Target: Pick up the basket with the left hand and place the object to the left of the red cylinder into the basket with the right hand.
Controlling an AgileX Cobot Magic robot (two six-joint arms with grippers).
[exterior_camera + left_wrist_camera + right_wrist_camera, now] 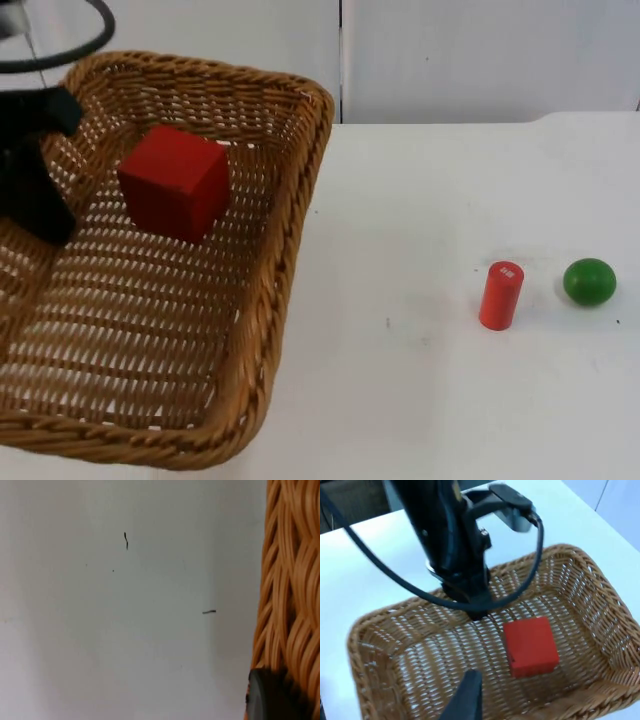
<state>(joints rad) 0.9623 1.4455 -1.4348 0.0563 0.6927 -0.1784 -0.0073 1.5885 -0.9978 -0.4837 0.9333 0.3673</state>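
A: Where does the red cube (174, 183) lie?

B: Inside the wicker basket (300, 200), on its woven floor, just beside the left hand (470, 600), which is clamped on the basket's far rim. In the right wrist view the cube rests free, with nothing gripping it.

A: So which step is this?

B: By my reading the placing looks done. The cube is the thing in the basket, while the red cylinder (501, 295) stands upright on the white table (420, 380) with the green ball (589, 281) just beside it. Both are well apart from the basket and from either hand.

A: And the left hand's grip?

B: Its fingers are closed on the rim; in the left wrist view a black fingertip (267, 695) presses against the weave. From the top view the basket seems raised off the table and tilted, though I can't be sure.

A: The right hand?

B: It is held high and off to the side of the basket, pointing at a slant toward it. One black finger shows, holding nothing and touching nothing. Whether its fingers are apart or together I cannot tell.

A: What does the next move call for?

B: Probably lowering the basket onto the table with the left hand, while keeping it level enough that the cube doesn't slide.
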